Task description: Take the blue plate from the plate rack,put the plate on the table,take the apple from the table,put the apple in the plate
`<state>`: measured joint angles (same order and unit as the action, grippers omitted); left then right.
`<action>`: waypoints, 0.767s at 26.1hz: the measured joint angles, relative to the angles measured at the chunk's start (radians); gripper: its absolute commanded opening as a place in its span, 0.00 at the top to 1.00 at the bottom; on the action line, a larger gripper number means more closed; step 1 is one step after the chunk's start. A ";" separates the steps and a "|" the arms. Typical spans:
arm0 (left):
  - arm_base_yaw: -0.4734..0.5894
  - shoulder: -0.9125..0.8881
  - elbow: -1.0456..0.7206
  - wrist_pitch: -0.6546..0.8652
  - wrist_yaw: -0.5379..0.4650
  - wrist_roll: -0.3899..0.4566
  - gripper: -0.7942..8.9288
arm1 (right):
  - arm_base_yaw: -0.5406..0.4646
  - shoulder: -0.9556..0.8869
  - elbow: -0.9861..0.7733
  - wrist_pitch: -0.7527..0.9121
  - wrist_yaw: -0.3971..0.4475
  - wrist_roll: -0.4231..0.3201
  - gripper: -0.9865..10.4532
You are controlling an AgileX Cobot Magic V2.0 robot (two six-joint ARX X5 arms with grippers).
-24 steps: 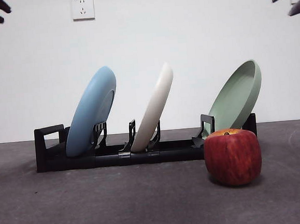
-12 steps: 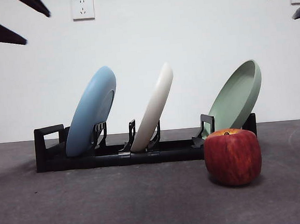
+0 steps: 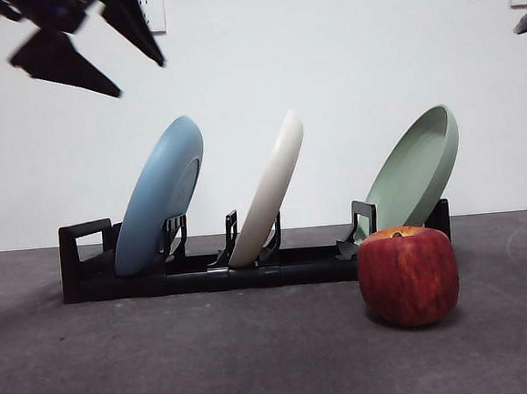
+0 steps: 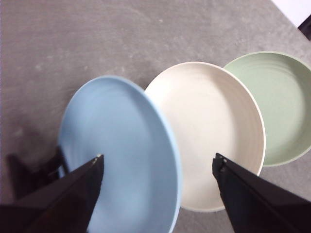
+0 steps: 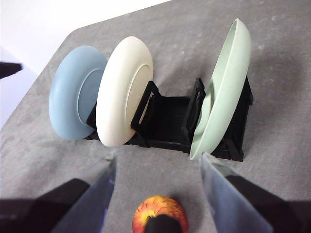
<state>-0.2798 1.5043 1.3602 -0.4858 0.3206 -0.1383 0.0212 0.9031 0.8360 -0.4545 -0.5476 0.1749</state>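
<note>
Below the left gripper (image 4: 158,162), jaws wide and empty, the blue plate (image 4: 121,160) leans in the plate rack (image 3: 206,273)

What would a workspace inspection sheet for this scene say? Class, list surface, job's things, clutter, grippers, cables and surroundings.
Surface: table, dark grey, matte.
Job's things: blue plate leaning in the end slot of the plate rack; apple upright on the table in front of the rack's other end.
Clutter: cream plate and green plate also in the rack.
Grippers: left gripper above the blue plate, jaws open; right gripper above the apple, jaws open.
Cables: thin cable at the left gripper.
Surroundings: white wall, wall socket.
</note>
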 measured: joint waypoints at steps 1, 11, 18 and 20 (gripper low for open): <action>-0.007 0.021 0.014 0.000 0.000 0.001 0.53 | 0.000 0.000 0.000 0.000 0.000 0.000 0.66; -0.040 0.180 0.057 0.000 -0.005 0.007 0.54 | 0.000 0.001 0.000 0.000 0.000 0.000 0.66; -0.044 0.201 0.057 0.008 -0.002 0.015 0.93 | 0.000 0.001 0.000 0.000 0.000 0.000 0.66; -0.049 0.199 0.058 0.012 0.009 0.016 0.93 | 0.000 0.001 0.000 0.000 0.001 0.000 0.66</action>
<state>-0.3286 1.7031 1.4178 -0.4740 0.3294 -0.1226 0.0212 0.9039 0.8360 -0.4549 -0.5468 0.1749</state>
